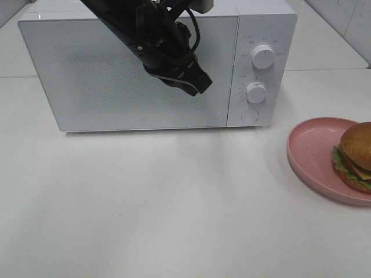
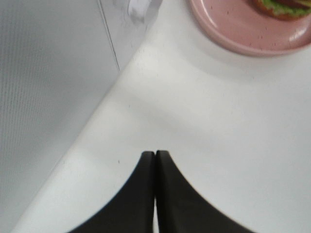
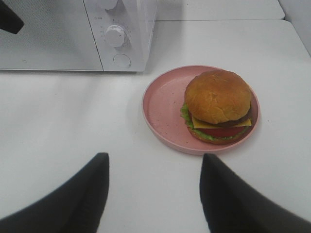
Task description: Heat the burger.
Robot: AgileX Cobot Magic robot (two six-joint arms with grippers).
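The burger point(image 3: 217, 102), with a golden-brown bun, lettuce, tomato, cheese and patty, sits on a pink speckled plate point(image 3: 163, 104) to the right of the microwave point(image 1: 116, 75). It also shows at the right edge of the high view as burger point(image 1: 356, 156). My right gripper point(image 3: 153, 167) hangs open in front of the plate, a little short of it, with nothing between its fingers. My left gripper point(image 1: 201, 85) is shut and empty, hovering in front of the closed microwave door near the control panel. The left wrist view shows its fingers point(image 2: 146, 184) pressed together above the table.
The microwave's panel carries two white knobs point(image 1: 263, 56) and a round button point(image 1: 250, 115) below them. The left arm crosses over the top of the door. White tabletop point(image 1: 162, 202) stretches in front of the microwave. The plate point(image 1: 316, 150) runs off the high view's right edge.
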